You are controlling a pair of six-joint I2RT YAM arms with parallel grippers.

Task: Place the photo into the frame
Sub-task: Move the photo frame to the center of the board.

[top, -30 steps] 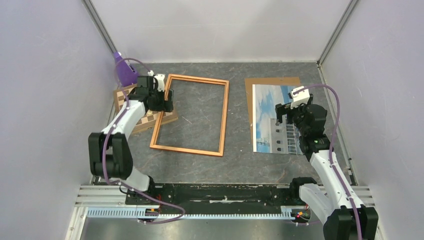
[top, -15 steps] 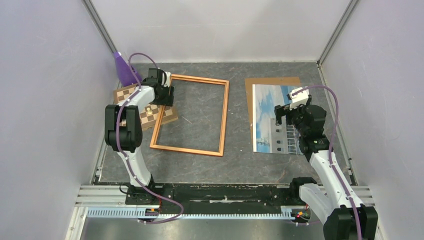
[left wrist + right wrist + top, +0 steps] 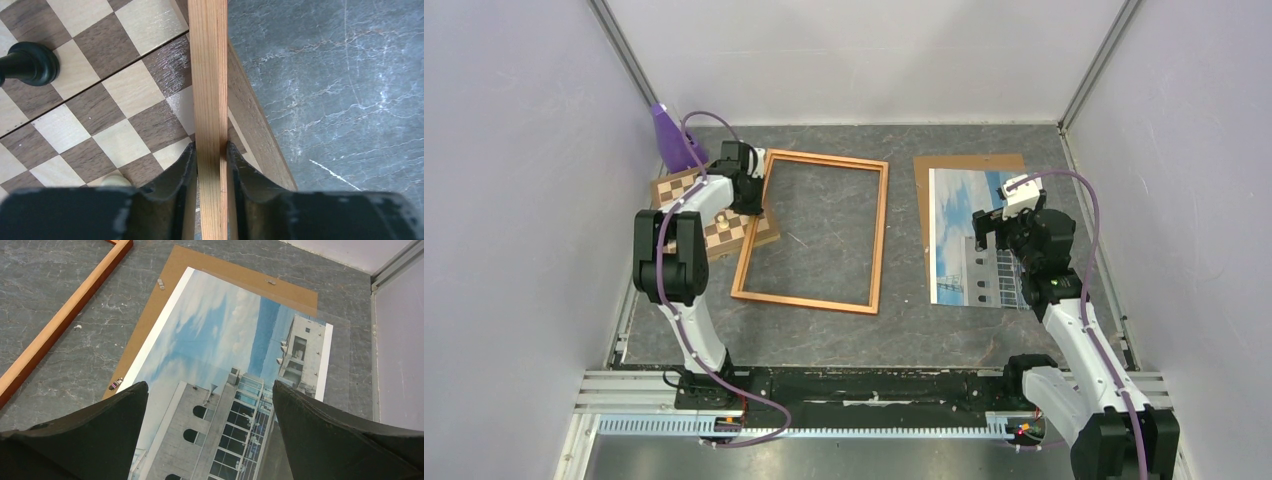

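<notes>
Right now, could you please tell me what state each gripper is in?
Left gripper: closed on a side rail of the frame.
Right gripper: open, holding nothing, above the photo.

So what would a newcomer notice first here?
The left gripper pinching the left rail of the thin orange-brown wooden picture frame, where it overlaps the checkered wooden chessboard at left. Then the large print of a pale building against blue sky, lying on a brown hardboard panel at right, under the open right gripper.
</notes>
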